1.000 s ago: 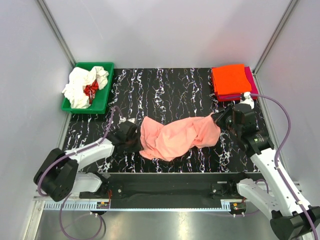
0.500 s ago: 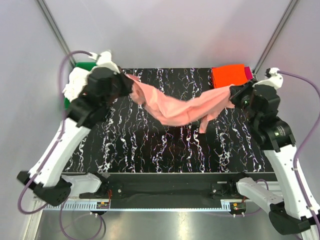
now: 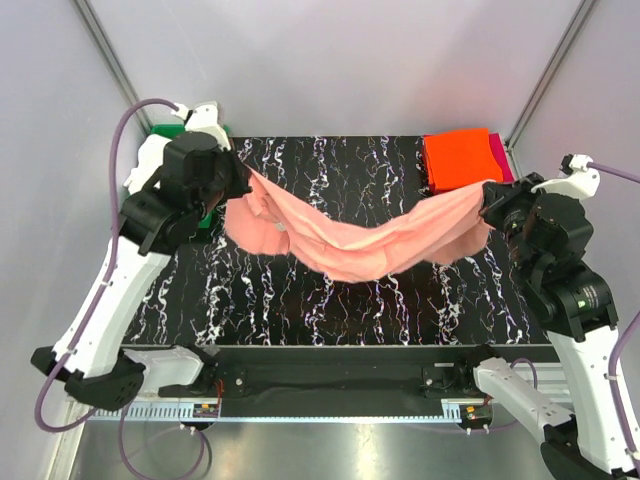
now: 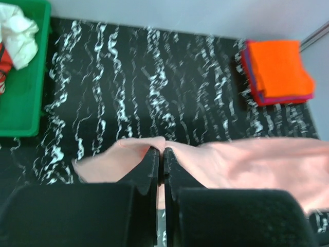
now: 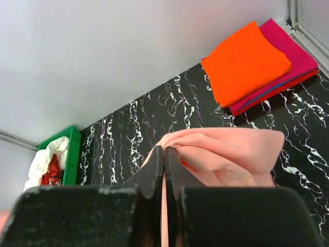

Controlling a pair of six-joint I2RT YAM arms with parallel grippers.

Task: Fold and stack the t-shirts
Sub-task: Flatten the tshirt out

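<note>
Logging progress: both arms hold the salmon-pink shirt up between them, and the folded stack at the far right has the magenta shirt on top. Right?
Not quite. On top is the orange shirt; the magenta shirt lies under it, as the right wrist view shows. The rest stands.

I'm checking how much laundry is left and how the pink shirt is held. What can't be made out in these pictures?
Green bin: the left arm covers most of it in the top view, the frame edge cuts it in the left wrist view; shirts inside uncountable.
Folded stack: layers below orange and magenta too thin to count.
Salmon-pink t-shirt: which parts the left gripper and right gripper pinch; bunched cloth hides them.
</note>
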